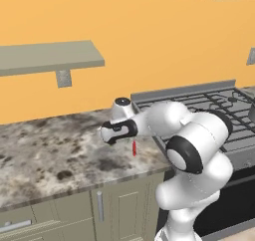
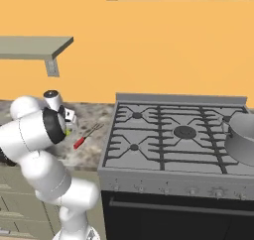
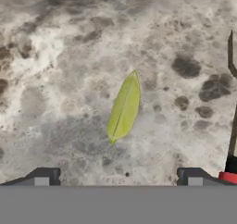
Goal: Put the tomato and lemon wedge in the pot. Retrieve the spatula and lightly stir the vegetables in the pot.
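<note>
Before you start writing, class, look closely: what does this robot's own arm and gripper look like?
The arm is built of rounded, glossy white segments joined by dark, almost black rings at the joints, with a grey-topped cap on one joint. No cables or markings can be made out. The gripper ends in two small, dark, blocky finger tips, each with a paler grey patch.

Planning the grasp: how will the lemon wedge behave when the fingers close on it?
The lemon wedge lies flat on the speckled counter, thin and tapered, so it probably won't roll. Its small size suggests it's light, and its smooth, narrow ends may slip from the open gripper.
</note>
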